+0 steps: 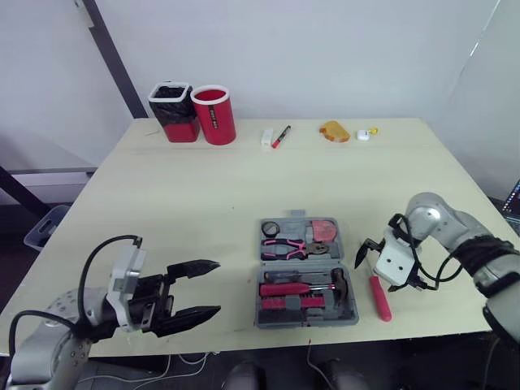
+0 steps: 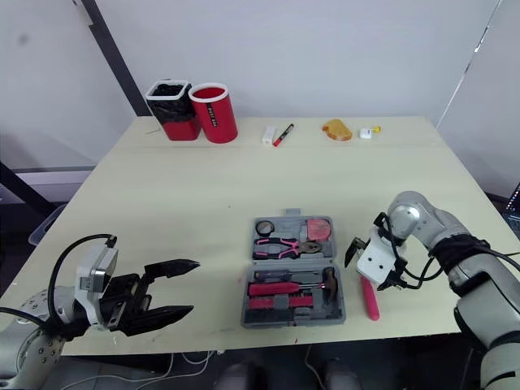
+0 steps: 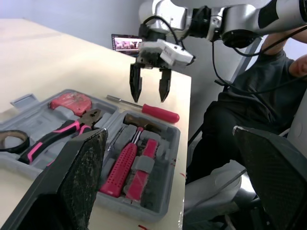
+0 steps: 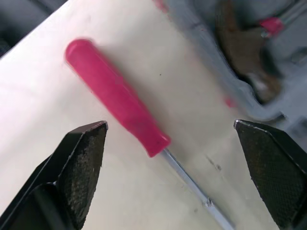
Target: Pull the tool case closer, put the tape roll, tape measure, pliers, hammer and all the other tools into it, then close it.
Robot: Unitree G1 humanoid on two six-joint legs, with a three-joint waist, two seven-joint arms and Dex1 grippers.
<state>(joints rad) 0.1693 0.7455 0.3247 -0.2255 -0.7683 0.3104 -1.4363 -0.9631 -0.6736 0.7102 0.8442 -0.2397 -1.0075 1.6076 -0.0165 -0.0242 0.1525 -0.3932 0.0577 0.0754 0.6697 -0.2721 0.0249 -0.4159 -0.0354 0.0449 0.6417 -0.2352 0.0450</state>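
The right gripper (image 1: 365,253) points down with its jaws spread wide. Below the gap between them, untouched, lies the red-handled screwdriver with a thin steel shaft (image 4: 120,100). It rests flat on the pale wooden table (image 1: 203,195), just right of the open grey plastic tool case (image 1: 262,314). The right forearm bends inward from the table's right edge. The left gripper (image 1: 218,286), also spread open, hovers at the front left, well apart from the case.

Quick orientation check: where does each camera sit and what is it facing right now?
Head eyes: forward and down over the table; tool case central, both arms showing.
Left wrist: across the case toward the open right pincer; own open left pincer frames it.
Right wrist: down onto the screwdriver; own fingers either side.
Shared: all views show screwdriver and case.
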